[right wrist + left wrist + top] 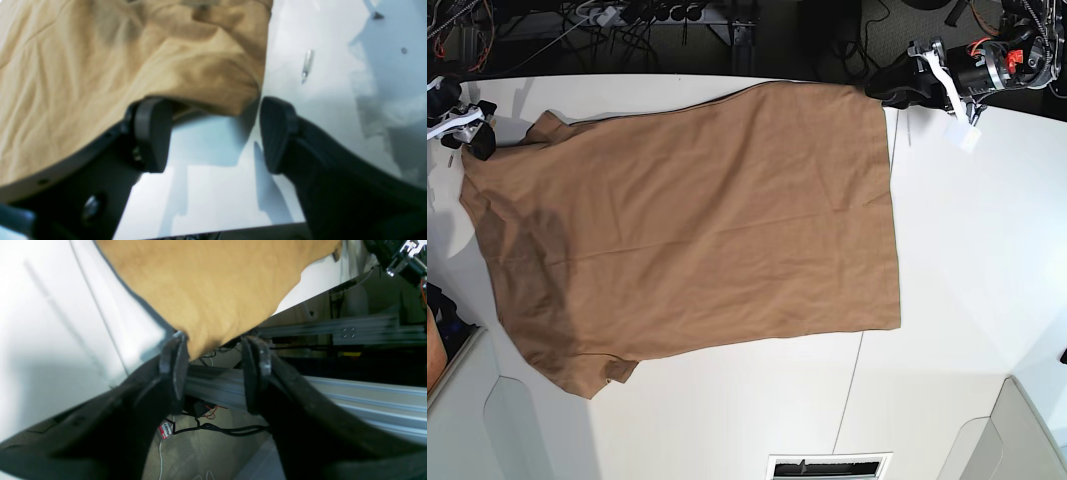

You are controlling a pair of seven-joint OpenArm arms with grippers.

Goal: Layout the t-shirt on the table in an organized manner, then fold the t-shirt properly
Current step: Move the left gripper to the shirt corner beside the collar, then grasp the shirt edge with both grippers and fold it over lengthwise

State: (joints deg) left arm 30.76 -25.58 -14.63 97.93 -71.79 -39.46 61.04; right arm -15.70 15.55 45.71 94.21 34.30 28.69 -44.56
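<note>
The tan-brown t-shirt (697, 220) lies spread flat on the white table (967, 300), hem to the right and sleeves to the left. My left gripper (889, 88) is at the shirt's far right corner by the table's back edge. In the left wrist view that corner (206, 290) pokes between the open left gripper (216, 340) fingers, unpinched. My right gripper (475, 140) is at the far left sleeve. In the right wrist view the right gripper (213, 106) stands open over the table (213, 186), with the rumpled sleeve fabric (186, 66) just past its fingertips.
Cables and aluminium rails (333, 393) run below the table's back edge. A thin dark seam (852, 400) crosses the tabletop. A vent slot (827, 467) sits at the front edge. A small metal piece (307, 65) lies on the table right of the sleeve.
</note>
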